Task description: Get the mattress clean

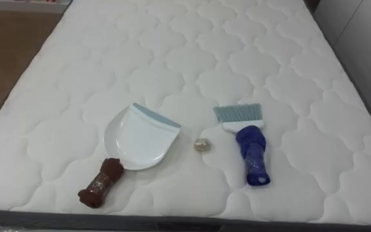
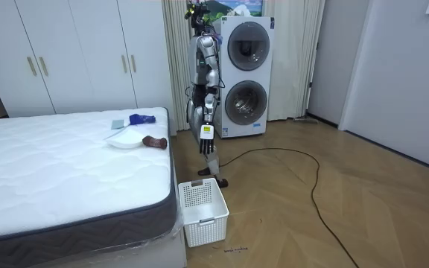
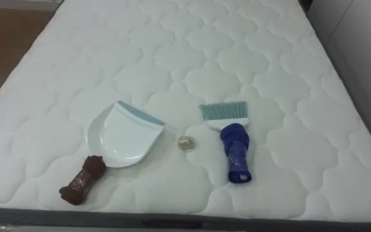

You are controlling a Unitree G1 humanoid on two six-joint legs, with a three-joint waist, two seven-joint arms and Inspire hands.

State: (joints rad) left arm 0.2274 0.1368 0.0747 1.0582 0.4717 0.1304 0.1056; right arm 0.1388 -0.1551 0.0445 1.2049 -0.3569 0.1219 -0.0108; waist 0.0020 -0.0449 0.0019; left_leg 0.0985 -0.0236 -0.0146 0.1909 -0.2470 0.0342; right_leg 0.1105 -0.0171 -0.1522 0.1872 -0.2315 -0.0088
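Note:
On the white quilted mattress (image 1: 205, 51) lies a white dustpan (image 1: 137, 138) with a brown handle (image 1: 100, 183) pointing at the near edge. To its right lies a brush (image 1: 250, 145) with a blue handle and pale green bristles (image 1: 238, 116) pointing away from me. A small crumpled beige ball (image 1: 202, 144) sits between them, touching neither. In the room view I stand upright at the bed's side, near the dustpan (image 2: 125, 139) and brush (image 2: 141, 118). My left hand (image 2: 208, 145) hangs by my leg with straight fingers, holding nothing.
A white slatted basket (image 2: 203, 211) stands on the wooden floor at the bed's corner, just beside my feet. Two stacked washing machines (image 2: 244, 74) are behind me and white wardrobes (image 2: 73, 52) line the wall beyond the bed.

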